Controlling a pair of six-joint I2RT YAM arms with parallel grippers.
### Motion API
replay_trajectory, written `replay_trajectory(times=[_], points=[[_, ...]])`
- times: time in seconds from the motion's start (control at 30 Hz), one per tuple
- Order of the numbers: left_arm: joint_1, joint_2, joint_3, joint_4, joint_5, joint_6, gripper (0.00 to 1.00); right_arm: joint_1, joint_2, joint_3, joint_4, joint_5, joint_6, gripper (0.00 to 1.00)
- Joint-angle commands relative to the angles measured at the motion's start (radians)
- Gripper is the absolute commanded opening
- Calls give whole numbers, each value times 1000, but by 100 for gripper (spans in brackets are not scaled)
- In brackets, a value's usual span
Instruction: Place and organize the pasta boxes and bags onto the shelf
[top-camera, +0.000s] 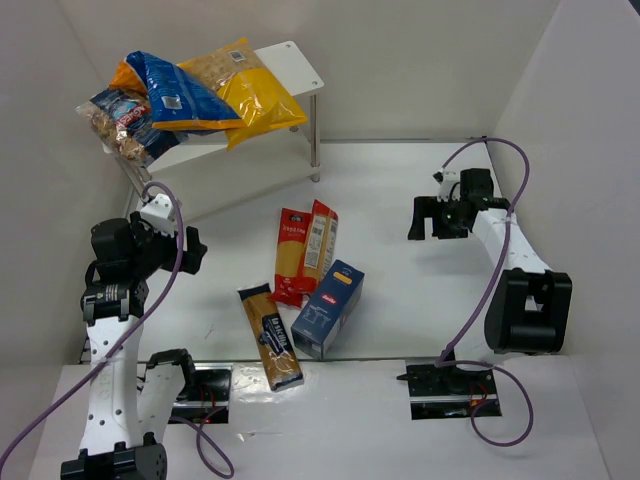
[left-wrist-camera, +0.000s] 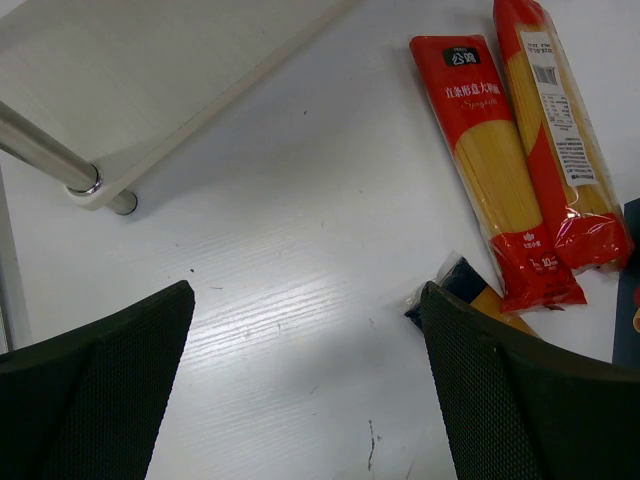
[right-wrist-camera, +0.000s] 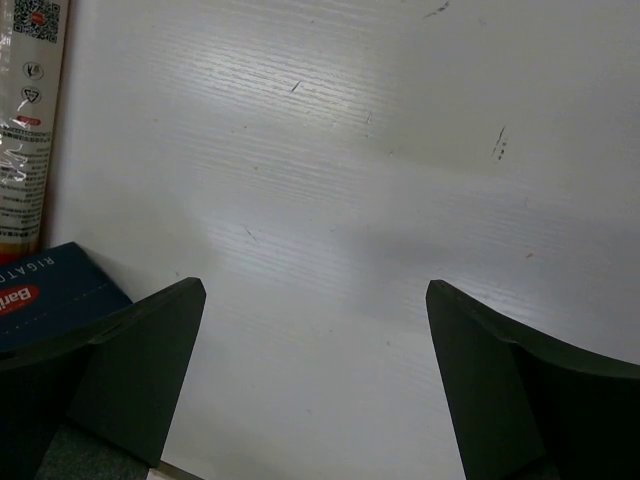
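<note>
The white shelf (top-camera: 292, 58) stands at the back left. Blue (top-camera: 175, 90), yellow (top-camera: 255, 95), orange (top-camera: 124, 74) and clear (top-camera: 118, 122) bags lie piled on its top board. On the table lie two slim red-and-yellow spaghetti packets, the dark blue box (top-camera: 328, 308) and the black-label spaghetti packet (top-camera: 270, 338). My left gripper (top-camera: 190, 250) is open and empty, left of the red-and-yellow packets (left-wrist-camera: 495, 170). My right gripper (top-camera: 425, 220) is open and empty over bare table, right of the blue box (right-wrist-camera: 50, 290).
The shelf's lower board (left-wrist-camera: 130, 70) and a metal leg (left-wrist-camera: 50, 155) show in the left wrist view. White walls close in the table at the back and both sides. Two black base plates (top-camera: 445, 385) sit at the near edge.
</note>
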Motion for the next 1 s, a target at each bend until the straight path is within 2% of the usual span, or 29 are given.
replay_trajectory(times=[0.0,0.1,0.3,0.4,0.43,0.6,0.8,0.9,0.97], points=[[-3,-9,4,27,28,15,100,-6,-44,33,24,-33,2,100],[-3,-9,4,27,28,15,100,-6,-44,33,-12,-160,-87,100],[-3,-9,4,27,37,15,100,8,-33,51,-110,-282,-223,100],[-3,-29,4,27,62,26,100,192,1,77,-174,-208,-328,100],[-3,-29,4,27,62,26,100,327,11,88,-196,-149,-354,100],[-3,-60,4,18,83,58,100,546,97,210,-346,-142,-578,100],[-3,-80,4,9,128,89,100,570,189,382,-547,-165,-812,100],[-3,-80,4,9,128,89,100,570,211,422,-567,-165,-827,100],[-3,-69,4,9,138,89,100,570,222,447,-636,-177,-898,100]])
